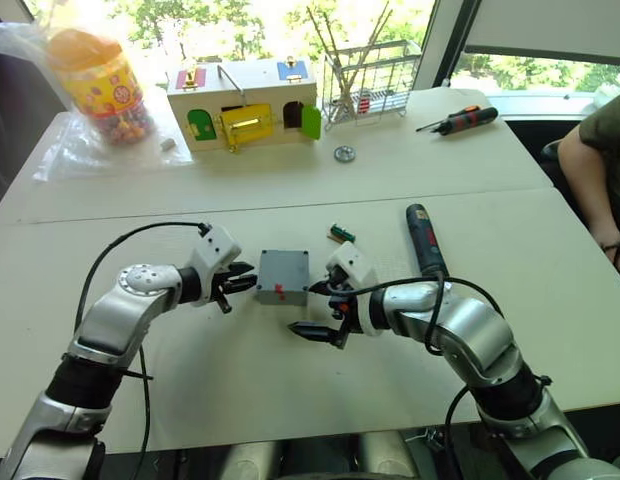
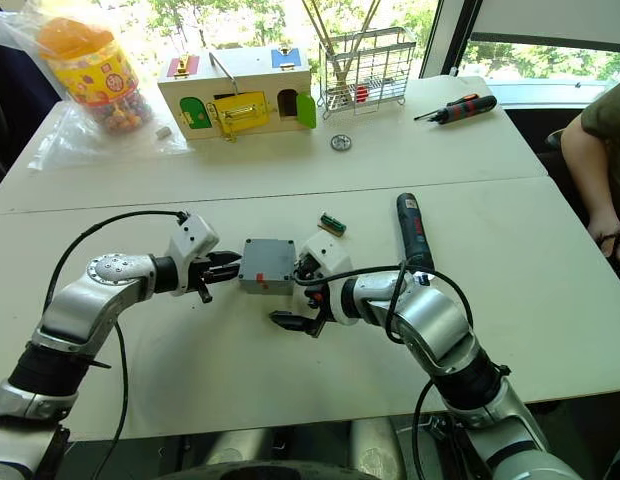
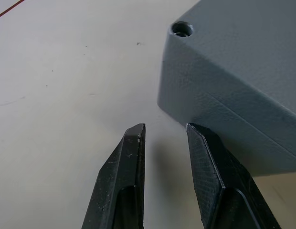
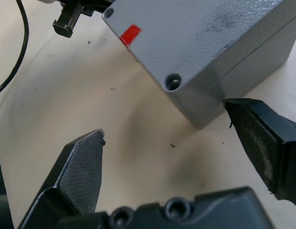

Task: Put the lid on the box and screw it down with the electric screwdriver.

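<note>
Grey plastic, square and matt: the box (image 1: 283, 275) sits mid-table with the lid (image 1: 284, 266) already seated on top, between both grippers. Head views put the left gripper (image 1: 242, 283) at its left edge, fingers a narrow gap apart, and the right gripper (image 1: 320, 310) at its right corner, spread wide, empty. Behind the right arm lies the electric screwdriver (image 1: 425, 240), a thick dark blue cylinder.

Left wrist view: two ribbed black fingers (image 3: 124, 181), slightly parted, beside a pebbled grey corner with a screw hole.

Right wrist view: wide-set pads (image 4: 81, 171), a red mark (image 4: 130, 34) on grainy plastic.
</note>
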